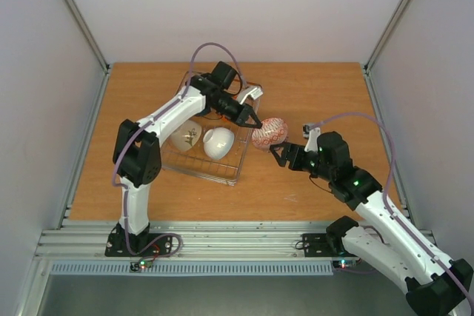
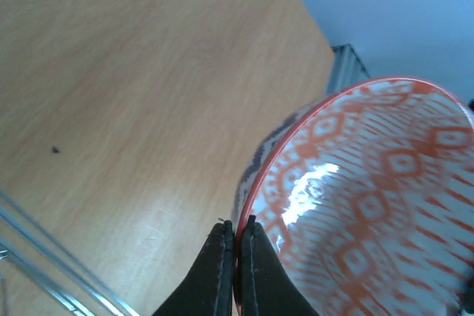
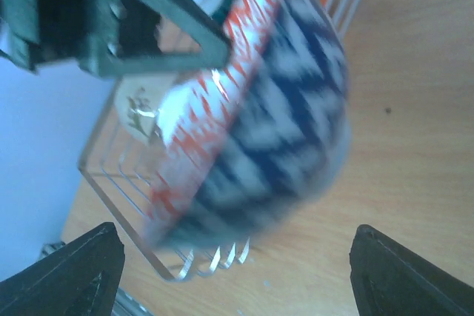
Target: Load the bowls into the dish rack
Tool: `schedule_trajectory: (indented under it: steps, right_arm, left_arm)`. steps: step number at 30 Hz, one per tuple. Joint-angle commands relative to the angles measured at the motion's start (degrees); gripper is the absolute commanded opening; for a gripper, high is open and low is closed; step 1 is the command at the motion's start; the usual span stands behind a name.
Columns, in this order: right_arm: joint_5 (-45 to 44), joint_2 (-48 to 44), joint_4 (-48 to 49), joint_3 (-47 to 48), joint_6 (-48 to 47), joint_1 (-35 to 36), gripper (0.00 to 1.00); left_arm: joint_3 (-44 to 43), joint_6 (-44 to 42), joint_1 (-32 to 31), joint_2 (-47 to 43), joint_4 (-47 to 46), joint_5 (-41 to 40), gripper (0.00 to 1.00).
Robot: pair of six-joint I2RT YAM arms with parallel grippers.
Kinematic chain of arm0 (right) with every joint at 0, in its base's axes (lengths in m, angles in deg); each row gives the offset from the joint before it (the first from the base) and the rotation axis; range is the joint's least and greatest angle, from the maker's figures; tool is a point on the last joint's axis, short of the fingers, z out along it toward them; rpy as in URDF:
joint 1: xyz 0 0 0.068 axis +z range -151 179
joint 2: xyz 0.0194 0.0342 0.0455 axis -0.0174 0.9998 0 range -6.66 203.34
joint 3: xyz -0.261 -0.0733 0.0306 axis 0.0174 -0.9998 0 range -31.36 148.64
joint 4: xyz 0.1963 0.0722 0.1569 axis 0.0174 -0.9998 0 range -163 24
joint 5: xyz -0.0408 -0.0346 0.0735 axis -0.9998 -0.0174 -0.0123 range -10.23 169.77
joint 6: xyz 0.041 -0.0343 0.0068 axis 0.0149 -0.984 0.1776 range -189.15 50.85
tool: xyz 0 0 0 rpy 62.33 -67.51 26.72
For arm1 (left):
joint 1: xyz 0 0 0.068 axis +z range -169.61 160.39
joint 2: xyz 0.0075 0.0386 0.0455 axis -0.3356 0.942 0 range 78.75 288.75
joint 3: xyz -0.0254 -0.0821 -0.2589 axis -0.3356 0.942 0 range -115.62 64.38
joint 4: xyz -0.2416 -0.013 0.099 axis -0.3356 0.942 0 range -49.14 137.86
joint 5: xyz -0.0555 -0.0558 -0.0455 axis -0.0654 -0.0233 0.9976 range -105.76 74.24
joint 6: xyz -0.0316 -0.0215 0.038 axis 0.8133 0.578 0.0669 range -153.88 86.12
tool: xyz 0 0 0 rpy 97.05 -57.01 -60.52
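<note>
My left gripper (image 1: 252, 119) is shut on the rim of a bowl (image 1: 269, 132) that is orange-patterned inside and dark-blue patterned outside. It holds the bowl tilted in the air just past the right side of the dish rack (image 1: 235, 169). In the left wrist view the fingertips (image 2: 222, 236) pinch the orange rim of the bowl (image 2: 370, 183). My right gripper (image 1: 280, 154) is open and empty, just below and right of the bowl. In the right wrist view the bowl (image 3: 274, 109) is blurred ahead of its spread fingers (image 3: 74, 271). A sprig-motif bowl (image 1: 185, 136) and a white bowl (image 1: 219, 142) stand in the rack.
The silver wire rack also shows in the right wrist view (image 3: 104, 183), behind the held bowl. An orange bowl (image 1: 231, 101) lies partly hidden under the left arm at the rack's far end. Bare wooden table (image 1: 326, 94) lies right of the rack.
</note>
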Motion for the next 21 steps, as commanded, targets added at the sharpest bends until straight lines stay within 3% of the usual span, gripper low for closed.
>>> schedule_trajectory:
  steps: [1, 11, 21]
  right_arm:
    - [2.9, 1.3, 11.1, 3.4, 0.1, -0.4, 0.83]
    - [-0.1, -3.4, 15.8, 0.2, 1.8, -0.4, 0.83]
    - [-2.7, -6.7, 13.1, -2.1, 4.2, -0.4, 0.84]
  left_arm:
    - [1.4, 0.5, -0.7, -0.7, -3.2, 11.5, 0.00]
    - [7.6, 5.5, 0.0, -2.6, -12.0, 13.9, 0.00]
    - [9.4, 6.8, 0.4, -3.5, -15.8, 14.5, 0.00]
